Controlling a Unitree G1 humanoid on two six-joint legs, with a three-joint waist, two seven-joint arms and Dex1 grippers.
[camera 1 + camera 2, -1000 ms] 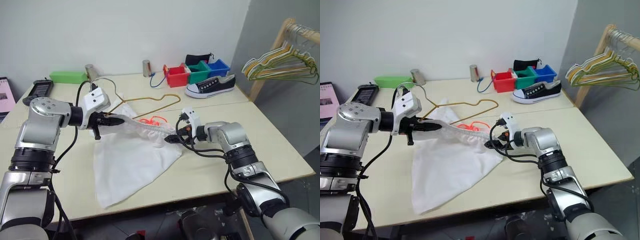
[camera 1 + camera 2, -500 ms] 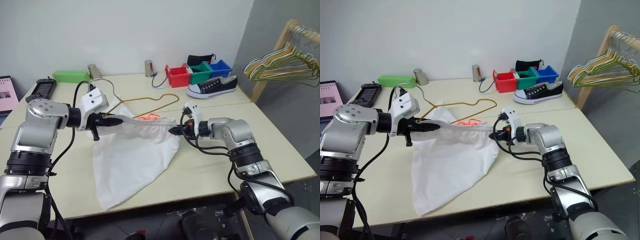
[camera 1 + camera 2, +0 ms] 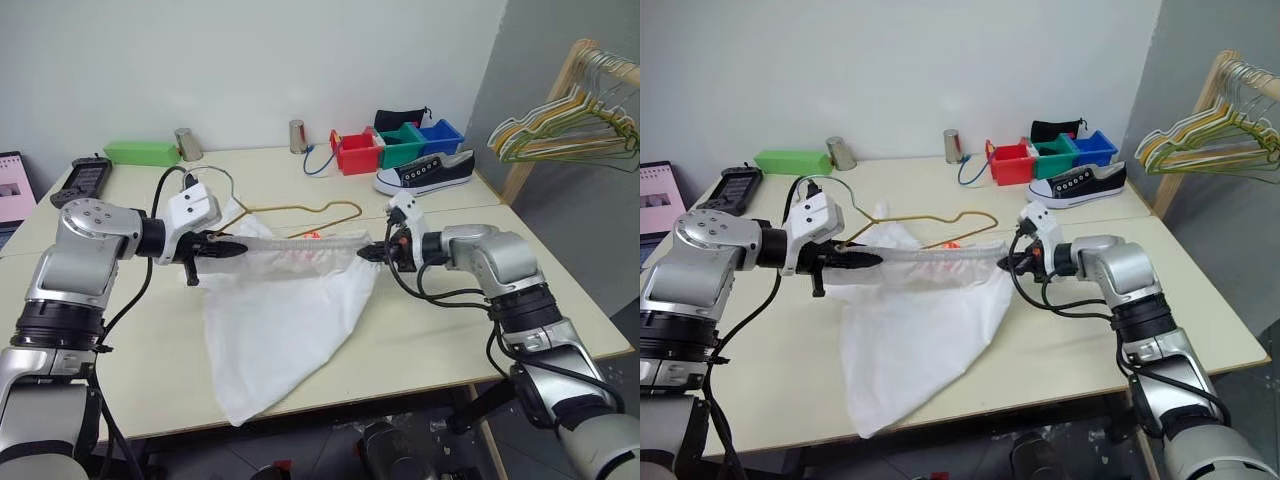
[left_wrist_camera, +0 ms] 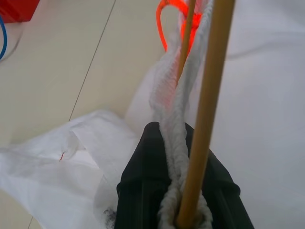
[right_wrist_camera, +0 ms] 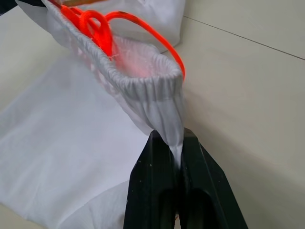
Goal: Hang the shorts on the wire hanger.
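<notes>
The white shorts (image 3: 285,310) hang over the table, their gathered waistband (image 3: 300,246) stretched level between my two grippers. My left gripper (image 3: 232,246) is shut on the waistband's left end. In the left wrist view the tan wire hanger (image 4: 205,109) runs along that band down into the same grip. The hanger's triangle (image 3: 300,207) lies behind the shorts, with the hook near my left wrist. My right gripper (image 3: 368,254) is shut on the waistband's right end, as the right wrist view (image 5: 172,138) shows. The orange-red drawstring (image 5: 100,24) curls at the band's middle.
Red, green and blue bins (image 3: 355,150) and a black sneaker (image 3: 422,172) stand at the table's back right. A wooden rack with several hangers (image 3: 565,130) is off to the right. A green box (image 3: 140,152), two metal cups (image 3: 186,143) and a black device (image 3: 78,178) line the back left.
My right gripper has shut on the waistband's right end and moved up and to the right. The band is now taut and the shorts are lifted. The left gripper stayed put.
</notes>
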